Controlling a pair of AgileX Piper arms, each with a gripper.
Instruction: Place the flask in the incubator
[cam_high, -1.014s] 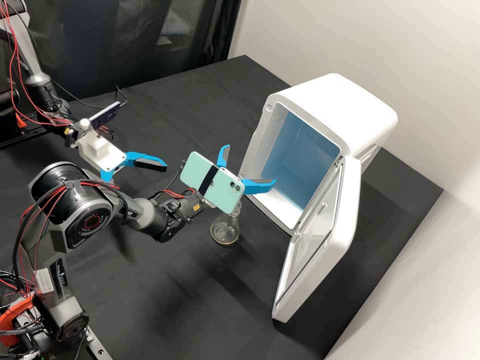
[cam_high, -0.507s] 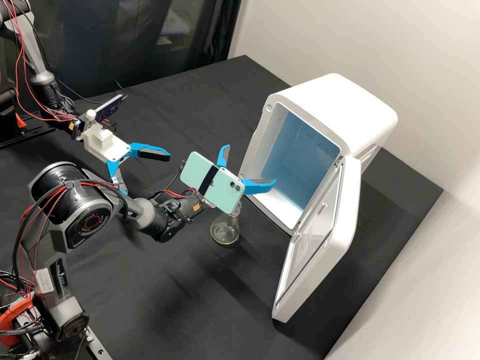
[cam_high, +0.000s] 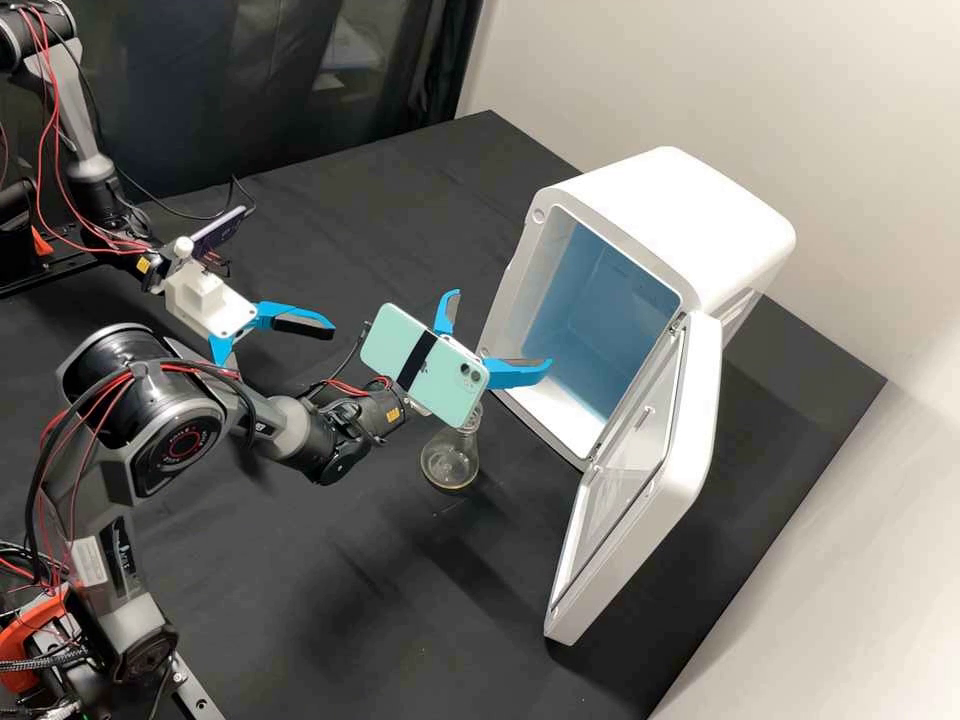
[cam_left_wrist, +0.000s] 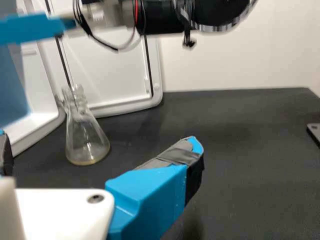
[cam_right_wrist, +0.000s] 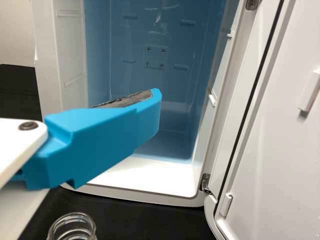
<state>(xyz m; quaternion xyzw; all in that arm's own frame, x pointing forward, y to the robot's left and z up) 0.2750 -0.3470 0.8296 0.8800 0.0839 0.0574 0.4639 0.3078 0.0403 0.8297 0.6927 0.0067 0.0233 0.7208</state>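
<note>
A clear glass flask (cam_high: 452, 455) stands upright on the black bench just in front of the open white incubator (cam_high: 660, 230), whose inside is blue (cam_right_wrist: 165, 75). My right gripper (cam_high: 485, 345) hangs open directly above the flask, facing the incubator's opening. In the right wrist view the flask's mouth (cam_right_wrist: 72, 227) lies below one blue finger (cam_right_wrist: 100, 135). My left gripper (cam_high: 268, 338) is open farther left, above the bench and apart from the flask. In the left wrist view the flask (cam_left_wrist: 82, 132) stands beyond its finger (cam_left_wrist: 165, 175).
The incubator's door (cam_high: 640, 470) swings out toward the bench's front right, hinged on the right side (cam_right_wrist: 280, 125). Bare bench (cam_high: 380, 580) lies in front of the flask. A wall stands behind the incubator. The right arm's big joint (cam_high: 150, 420) sits at the left.
My left gripper rose and turned a little half a second ago, then settled back close to where it was. The right arm, the flask and the door have not moved.
</note>
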